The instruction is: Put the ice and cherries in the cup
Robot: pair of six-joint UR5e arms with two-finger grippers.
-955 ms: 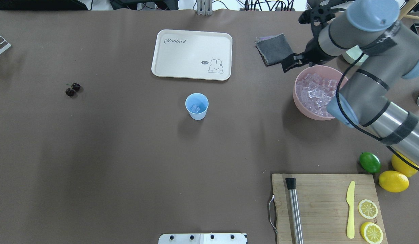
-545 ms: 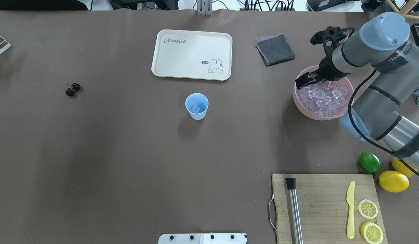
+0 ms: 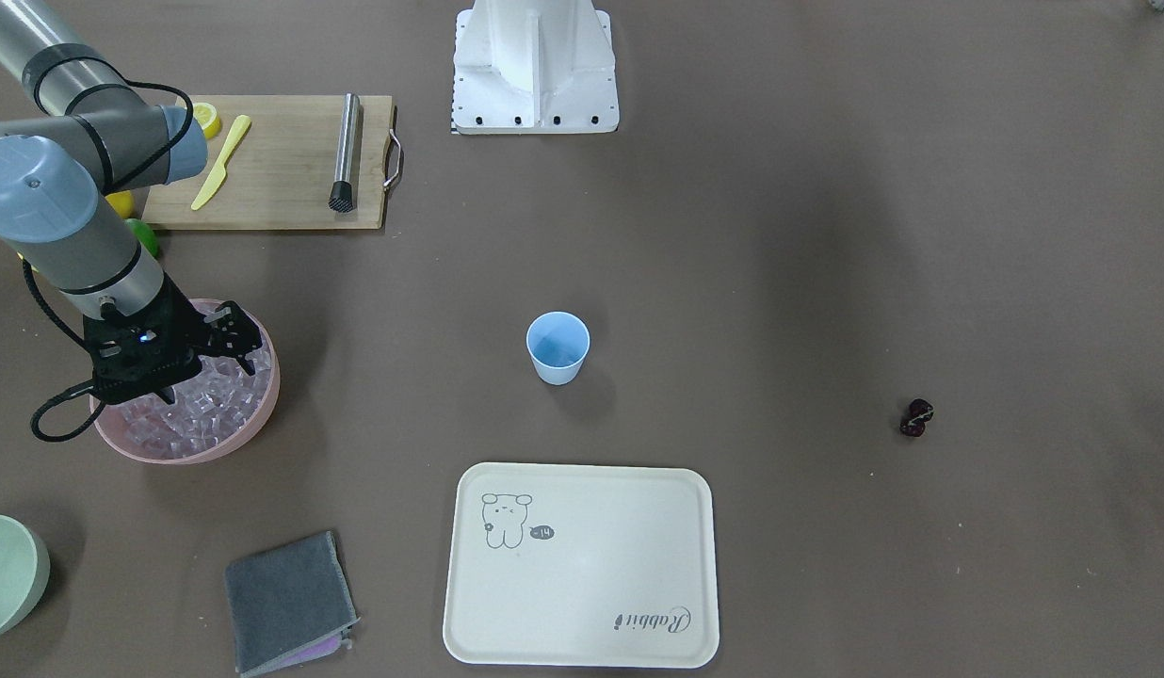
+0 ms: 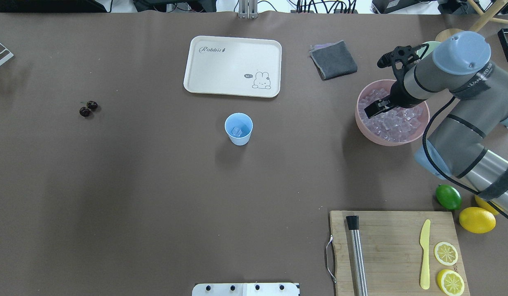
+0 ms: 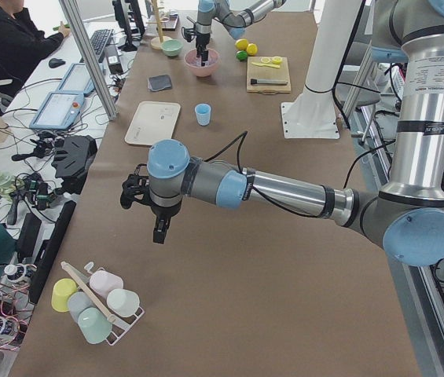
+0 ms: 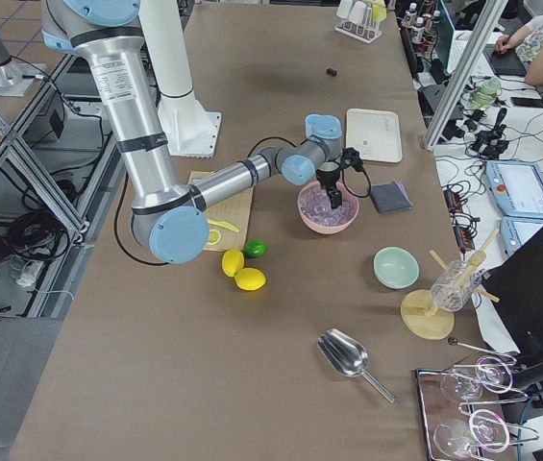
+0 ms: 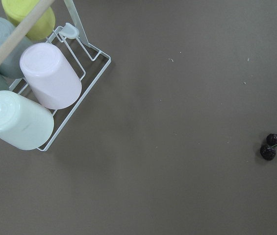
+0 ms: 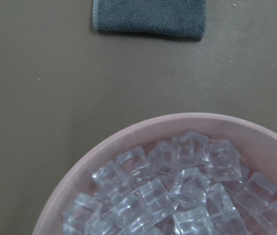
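The light blue cup (image 4: 238,128) stands upright mid-table with one ice cube (image 4: 236,131) in it; it also shows in the front view (image 3: 557,347). More ice (image 4: 396,121) fills the pink bowl (image 4: 363,127) at the right. My right gripper (image 4: 377,109) hangs low over that ice near the bowl's left side, jaws open and empty. The right wrist view shows the ice (image 8: 177,191) close below. The cherries (image 4: 88,108) lie on the table far left, also in the left wrist view (image 7: 270,147). My left gripper (image 5: 159,232) hovers beyond them; I cannot tell its state.
A white tray (image 4: 232,65) lies behind the cup, a grey cloth (image 4: 333,59) beside the bowl. A cutting board (image 4: 393,246) with muddler, knife and lemon slices, a lime (image 4: 448,197) and lemons (image 4: 477,220) are front right. A cup rack (image 7: 30,93) sits under the left wrist.
My right gripper has moved from above the grey cloth to over the pink bowl and dropped down to the ice. The cup and cherries have not moved.
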